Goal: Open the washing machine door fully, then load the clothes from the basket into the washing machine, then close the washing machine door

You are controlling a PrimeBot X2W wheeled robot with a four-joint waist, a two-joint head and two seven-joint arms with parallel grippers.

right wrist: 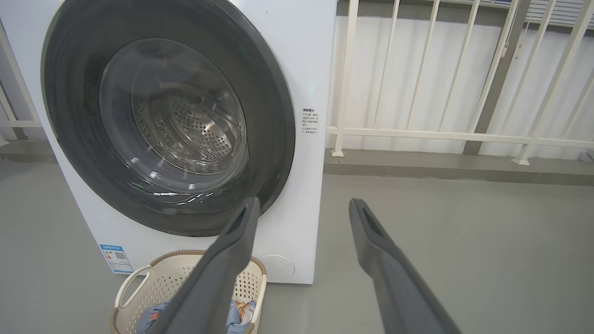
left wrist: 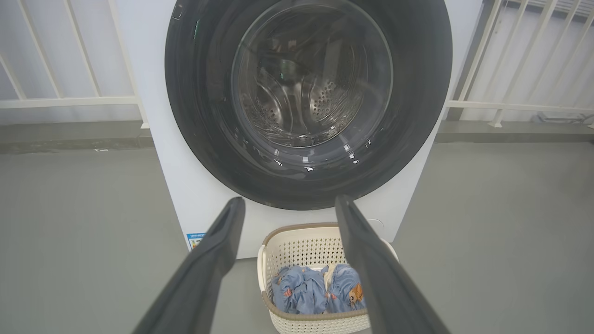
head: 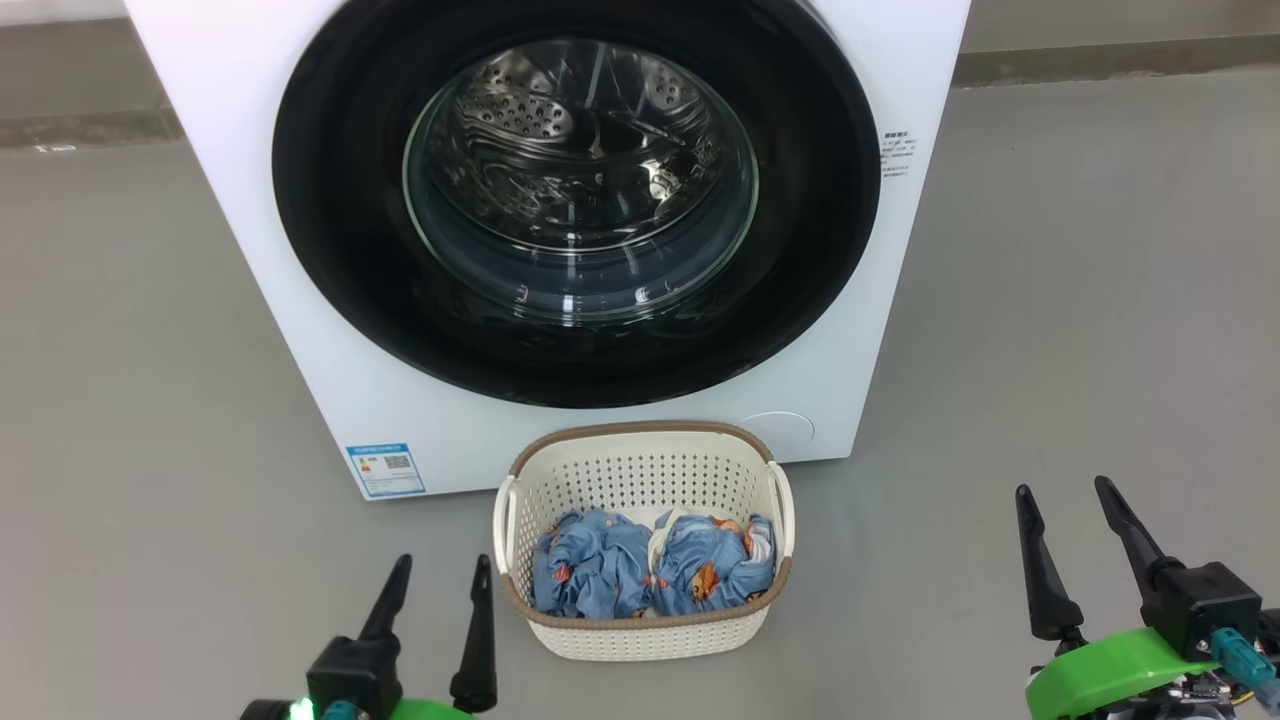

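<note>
- Left jaws and right jaws are hanging wide open and empty, flanking the basket (head: 640,470) that is holding the clothes (head: 650,575) on the floor (head: 1050,300).
- The washing machine door (head: 330,250) is sitting shut just above. Its glossy ring is risking a slipped pull, and the swinging door may be clipping the basket.

Before me a plain grey floor (head: 1080,300) spreads out; at its far edge a white railing (right wrist: 445,134) stands on a low grey kerb (right wrist: 441,166).
</note>
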